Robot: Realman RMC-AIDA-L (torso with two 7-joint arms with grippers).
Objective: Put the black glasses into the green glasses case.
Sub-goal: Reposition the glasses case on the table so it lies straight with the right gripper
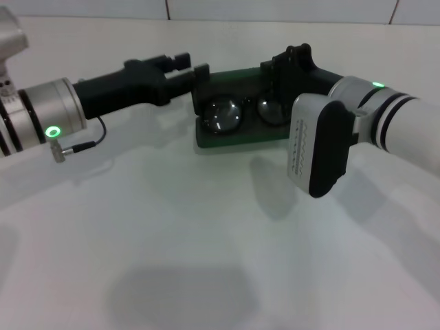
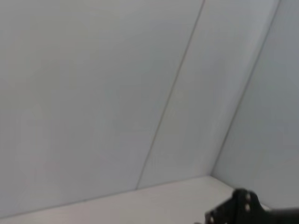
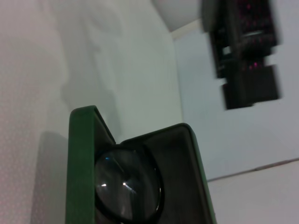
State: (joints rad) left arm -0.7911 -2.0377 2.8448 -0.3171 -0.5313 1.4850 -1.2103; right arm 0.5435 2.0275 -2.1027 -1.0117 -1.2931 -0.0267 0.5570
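We see the glasses [image 1: 244, 112] already lying in the open case [image 1: 237, 134], their long axis along the case's, running 9 to 3 o'clock. Our left hand [image 1: 196, 75] sits at the case's 9 o'clock end, our right hand [image 1: 289, 65] at its 3 o'clock end; the left is part open and holds nothing, but we cannot tell the right's grip.
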